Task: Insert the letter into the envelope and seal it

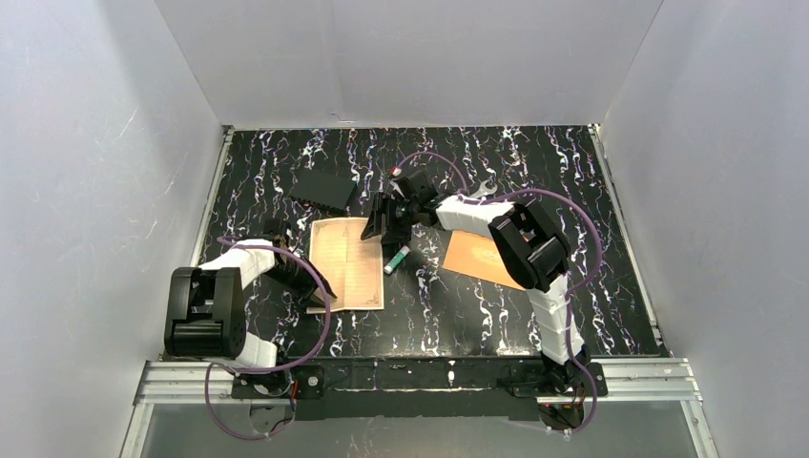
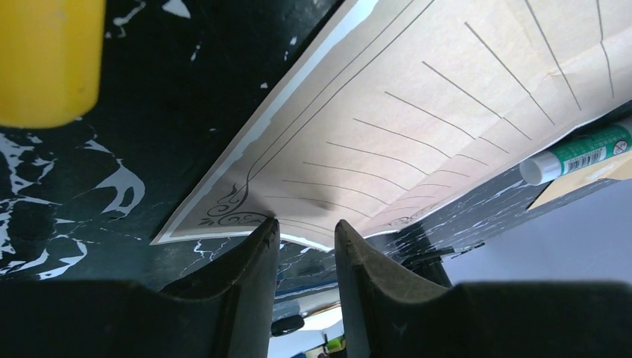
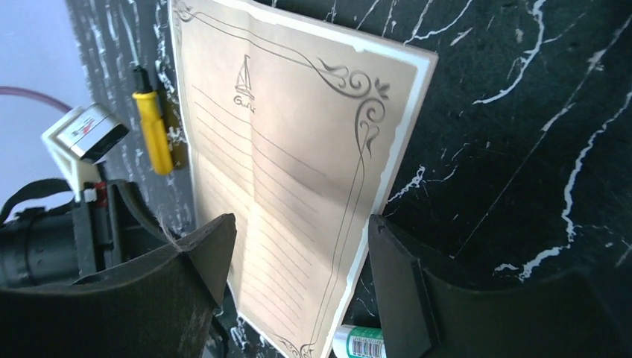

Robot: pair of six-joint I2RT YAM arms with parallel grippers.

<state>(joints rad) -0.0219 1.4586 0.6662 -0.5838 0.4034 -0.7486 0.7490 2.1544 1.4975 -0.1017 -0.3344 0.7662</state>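
Note:
The letter [image 1: 348,262], cream with a dark ornate border, lies flat left of the table's middle. My left gripper [image 1: 321,288] is at its near left corner. In the left wrist view the fingertips [image 2: 267,237] stand a little apart against the letter's [image 2: 417,127] near edge, which bows up over the gap. Nothing is between them. My right gripper [image 1: 383,223] hovers wide open over the letter's [image 3: 283,186] far right part, straddling its right edge. The orange-brown envelope [image 1: 477,256] lies right of the middle, partly under the right arm.
A green-and-white glue stick [image 1: 397,258] lies between letter and envelope, close to the letter's right edge [image 3: 364,344]. A flat black rectangular object [image 1: 322,189] sits behind the letter. A yellow object [image 3: 153,133] shows beside the letter's left edge. White walls enclose the table.

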